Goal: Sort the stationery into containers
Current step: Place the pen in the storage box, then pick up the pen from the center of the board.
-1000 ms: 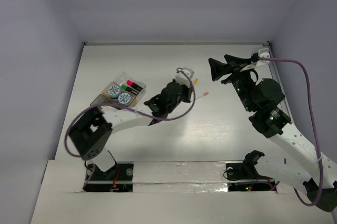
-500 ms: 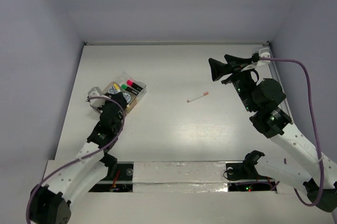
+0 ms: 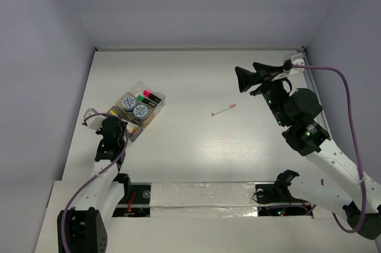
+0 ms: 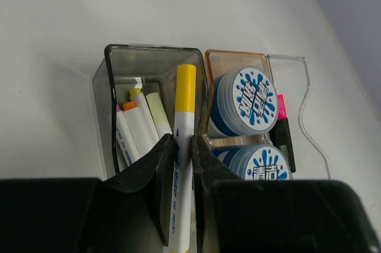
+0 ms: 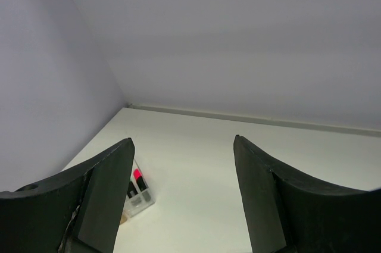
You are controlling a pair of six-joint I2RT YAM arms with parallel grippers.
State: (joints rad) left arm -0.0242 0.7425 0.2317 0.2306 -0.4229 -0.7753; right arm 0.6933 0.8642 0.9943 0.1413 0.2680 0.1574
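My left gripper (image 4: 182, 140) is shut on a white pen with a yellow cap (image 4: 184, 116), held over the smoky grey tray (image 4: 119, 65), which holds several white pens (image 4: 140, 123). Two blue-white discs (image 4: 253, 95) fill the tan tray (image 4: 235, 56) beside it. A pink-capped marker (image 4: 281, 116) lies in the clear tray (image 4: 309, 104). From above, the left gripper (image 3: 119, 125) sits at the near-left corner of the containers (image 3: 156, 105). A pink-tipped white pen (image 3: 224, 109) lies loose mid-table. My right gripper (image 3: 247, 78) hangs open and empty, high on the right.
Grey walls close off the table on the left (image 3: 47, 86), the back and the right. The right wrist view shows the trays (image 5: 140, 196) far off at lower left, with bare white tabletop (image 5: 190, 164) between the open fingers.
The left arm has swung from the middle of the table back to the left, carrying the yellow-capped pen to the grey tray. The right arm and the pink-tipped pen have not moved.
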